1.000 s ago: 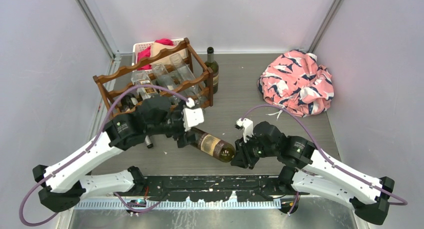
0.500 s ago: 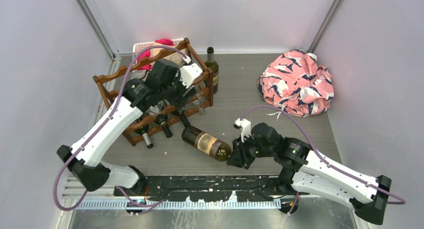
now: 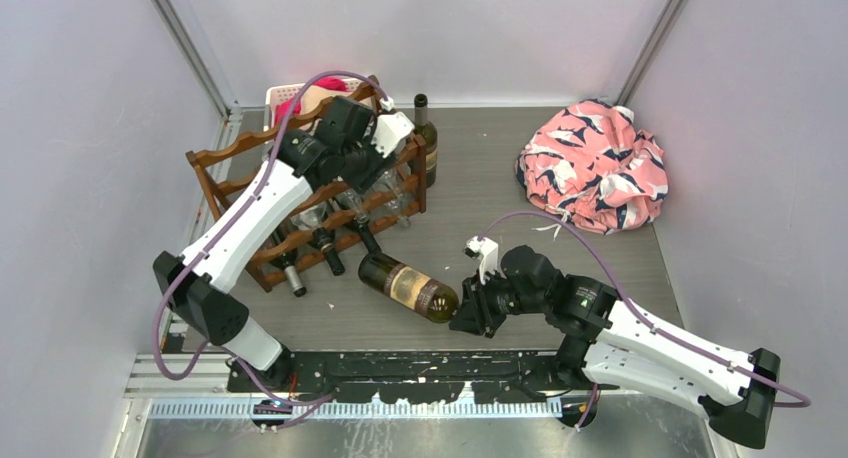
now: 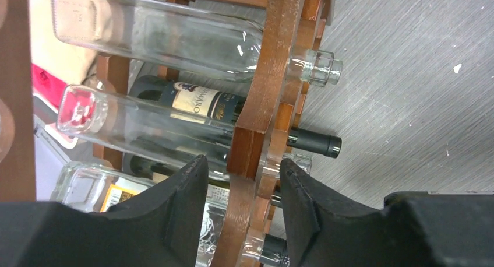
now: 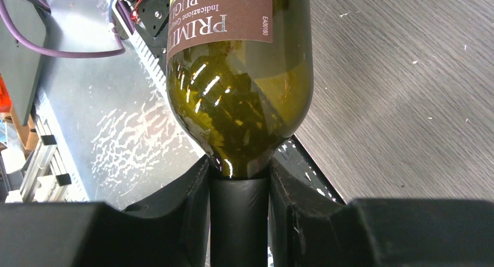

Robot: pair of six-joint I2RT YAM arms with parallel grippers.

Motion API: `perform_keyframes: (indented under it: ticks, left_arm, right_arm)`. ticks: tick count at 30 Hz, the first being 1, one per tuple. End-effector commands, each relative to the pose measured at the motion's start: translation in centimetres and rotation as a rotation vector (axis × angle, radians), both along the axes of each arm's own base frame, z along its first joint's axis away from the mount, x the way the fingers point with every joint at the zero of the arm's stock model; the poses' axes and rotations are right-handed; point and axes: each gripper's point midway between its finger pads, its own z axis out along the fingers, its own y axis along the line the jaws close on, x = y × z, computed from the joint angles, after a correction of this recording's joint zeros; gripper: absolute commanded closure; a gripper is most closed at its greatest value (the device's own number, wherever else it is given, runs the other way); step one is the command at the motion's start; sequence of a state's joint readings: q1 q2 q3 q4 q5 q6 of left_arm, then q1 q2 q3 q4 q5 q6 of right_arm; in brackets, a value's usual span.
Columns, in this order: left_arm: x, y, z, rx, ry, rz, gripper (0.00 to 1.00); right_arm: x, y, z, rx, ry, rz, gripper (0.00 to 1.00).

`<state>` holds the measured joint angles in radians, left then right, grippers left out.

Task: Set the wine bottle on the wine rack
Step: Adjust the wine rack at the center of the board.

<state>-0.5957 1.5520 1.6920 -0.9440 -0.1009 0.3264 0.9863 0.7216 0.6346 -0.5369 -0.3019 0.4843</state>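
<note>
The wine bottle point(image 3: 408, 286) is dark green with a brown label and lies tilted, its base toward the wine rack point(image 3: 236, 154). My right gripper point(image 3: 470, 313) is shut on its black-capped neck. In the right wrist view the bottle point(image 5: 239, 74) runs away from the gripper point(image 5: 239, 169), whose fingers point(image 5: 192, 197) press the neck on both sides. My left gripper point(image 3: 375, 150) hovers over the rack's right end. In the left wrist view it point(image 4: 243, 162) is open and straddles a wavy brown rail point(image 4: 274, 57), with a gap on each side.
The rack holds several clear and dark bottles, necks point(image 4: 314, 141) pointing out to the front. A green bottle point(image 3: 424, 138) stands upright just right of the rack. A white basket point(image 3: 285, 90) with red cloth sits behind it. A pink patterned cloth point(image 3: 595, 166) is bunched at back right.
My left arm has left the bottle's base and swung back to the rack's right end, its jaws narrowing. My right gripper has carried the bottle slightly left.
</note>
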Motion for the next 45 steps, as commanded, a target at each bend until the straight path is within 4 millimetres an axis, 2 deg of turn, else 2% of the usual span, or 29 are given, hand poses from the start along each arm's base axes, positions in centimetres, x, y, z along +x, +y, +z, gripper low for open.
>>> perform_keyframes:
  ticks: [1, 5, 7, 11, 27, 38, 45]
  left_arm:
    - [0.5, -0.3, 0.4, -0.018, 0.020, -0.021, 0.55]
    - [0.8, -1.1, 0.4, -0.055, 0.044, -0.033, 0.72]
    - [0.6, -2.0, 0.6, -0.093, 0.059, -0.057, 0.84]
    - [0.8, -3.0, 1.0, -0.141, 0.065, -0.074, 0.90]
    - [0.9, -7.4, 1.8, -0.313, 0.140, -0.159, 0.96]
    - [0.5, -9.3, 2.5, -0.404, 0.183, -0.203, 1.00]
    - [0.9, -9.8, 2.8, -0.421, 0.181, -0.203, 1.00]
  right_arm:
    - [0.9, 2.4, 5.7, 0.226, -0.123, 0.027, 0.99]
    - [0.7, 2.5, 5.8, 0.230, -0.119, 0.042, 0.99]
    - [0.7, 2.5, 6.0, 0.234, -0.122, 0.045, 0.99]
    - [0.7, 2.7, 6.1, 0.241, -0.126, 0.049, 0.99]
    - [0.7, 4.2, 6.6, 0.283, -0.104, 0.078, 0.99]
    - [0.3, 5.1, 7.0, 0.303, -0.104, 0.111, 0.99]
    - [0.5, 5.7, 7.0, 0.305, -0.110, 0.114, 0.99]
